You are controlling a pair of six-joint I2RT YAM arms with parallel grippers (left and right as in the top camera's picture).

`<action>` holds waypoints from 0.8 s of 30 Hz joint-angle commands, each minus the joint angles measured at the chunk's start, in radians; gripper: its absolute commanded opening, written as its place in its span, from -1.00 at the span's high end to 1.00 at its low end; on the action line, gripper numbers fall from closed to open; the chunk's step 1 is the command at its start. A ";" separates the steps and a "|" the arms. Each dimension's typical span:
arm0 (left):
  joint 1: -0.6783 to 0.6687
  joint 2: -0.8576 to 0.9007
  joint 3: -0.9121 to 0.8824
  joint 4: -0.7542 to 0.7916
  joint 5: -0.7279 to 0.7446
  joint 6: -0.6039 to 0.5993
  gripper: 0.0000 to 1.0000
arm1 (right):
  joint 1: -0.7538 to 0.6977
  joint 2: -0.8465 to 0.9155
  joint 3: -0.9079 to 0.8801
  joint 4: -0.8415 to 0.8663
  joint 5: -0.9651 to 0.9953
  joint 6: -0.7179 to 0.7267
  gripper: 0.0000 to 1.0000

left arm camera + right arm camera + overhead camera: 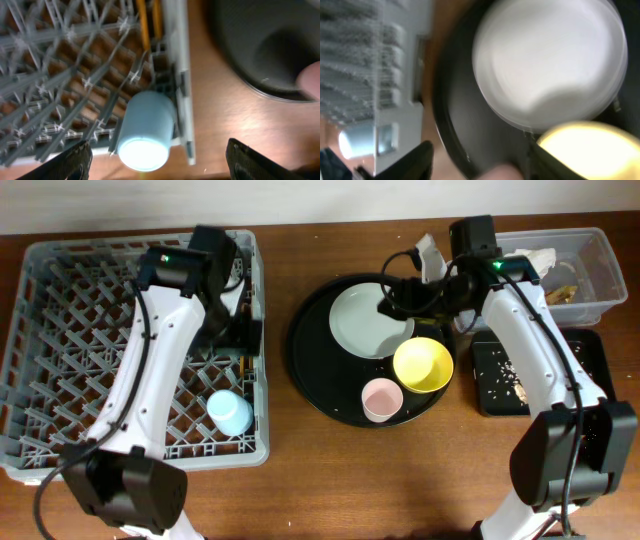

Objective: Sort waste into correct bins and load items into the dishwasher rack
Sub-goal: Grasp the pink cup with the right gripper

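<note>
Overhead: grey pegged plastic rack [60,330] at left, smooth pale blue cup [230,412] lying in its lower right corner. On round black tray [310,370]: glossy white plate [362,320], yellow bowl [423,365], pink cup [381,399].
Left wrist: left fingers [75,160] spread wide, empty, above blue cup on its side against rack wall.
Right wrist: right fingers [417,162] spread, empty, over blurred plate and bowl edge.
</note>
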 commanded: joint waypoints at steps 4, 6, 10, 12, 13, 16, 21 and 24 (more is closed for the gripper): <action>-0.105 -0.031 0.013 0.168 0.093 -0.002 -0.70 | 0.060 -0.061 0.001 -0.262 0.292 0.021 -0.05; -0.119 -0.031 -0.002 0.203 0.093 -0.006 -0.70 | 0.107 -0.061 0.001 -0.306 0.327 0.021 -0.05; -0.120 -0.019 -0.011 0.232 0.093 -0.025 -0.70 | 0.173 -0.061 0.000 -0.361 0.425 0.074 -0.04; -0.120 -0.017 -0.011 0.232 0.093 -0.028 -0.70 | 0.177 -0.060 -0.037 -0.357 0.425 0.074 0.04; -0.120 -0.017 -0.011 0.232 0.092 -0.028 -0.70 | 0.177 -0.060 -0.066 -0.344 0.425 0.074 0.08; -0.120 -0.015 -0.011 0.245 0.093 -0.028 -0.71 | 0.177 -0.060 -0.176 -0.276 0.413 0.074 0.22; -0.120 -0.014 -0.011 0.251 0.093 -0.028 -0.71 | 0.177 -0.060 -0.250 -0.202 0.394 0.073 0.44; -0.120 -0.014 -0.011 0.250 0.093 -0.028 -0.71 | 0.177 -0.060 -0.254 -0.194 0.394 0.073 0.46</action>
